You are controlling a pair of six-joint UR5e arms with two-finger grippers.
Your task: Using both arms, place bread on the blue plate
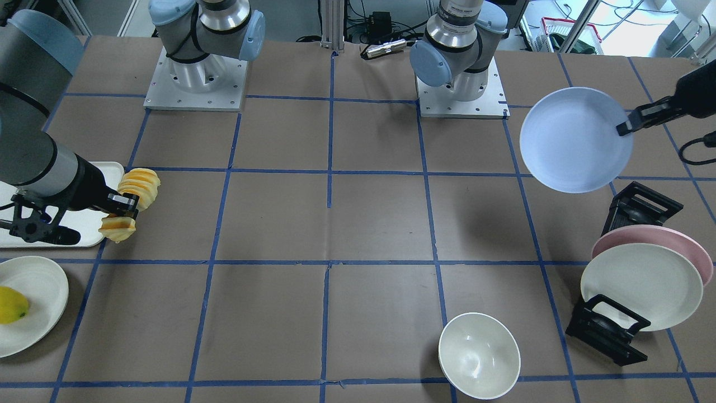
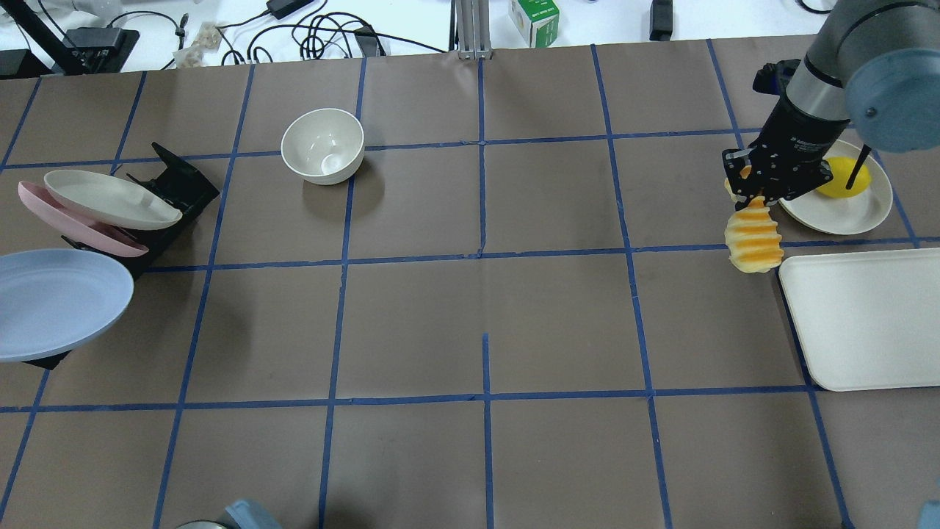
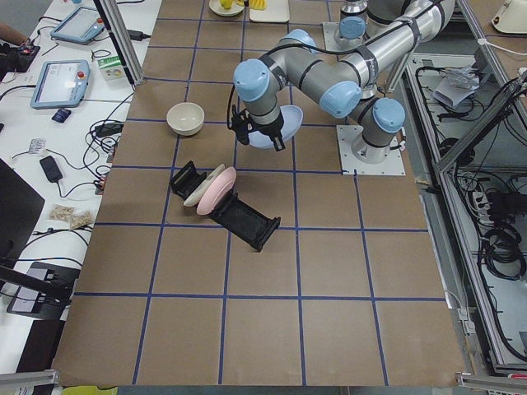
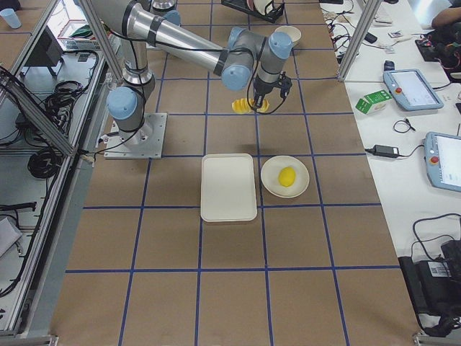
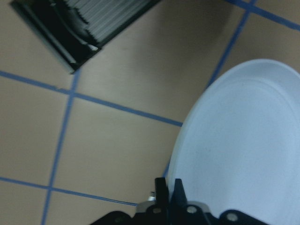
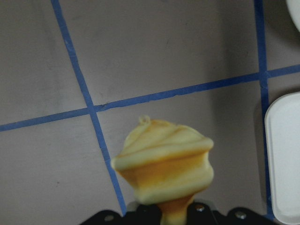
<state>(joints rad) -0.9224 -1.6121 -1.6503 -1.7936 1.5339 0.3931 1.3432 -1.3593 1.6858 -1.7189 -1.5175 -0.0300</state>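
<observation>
Fruit (image 1: 11, 305) on cream plate (image 1: 40, 285), right end effector (image 1: 127, 208) gripping bread (image 1: 140, 187), left end effector (image 1: 623, 127) gripping blue plate (image 1: 570, 140)

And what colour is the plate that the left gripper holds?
Pale lavender-blue; the plate shows best in the front-facing view.

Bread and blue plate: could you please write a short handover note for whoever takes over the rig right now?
Left gripper: shut on the rim of the blue plate, which is held in the air near the black rack.
Right gripper: shut on the bread, held in the air beside the white tray.
Done: both things are picked up.
Left: bring the two together and set the bread on the plate.
</observation>
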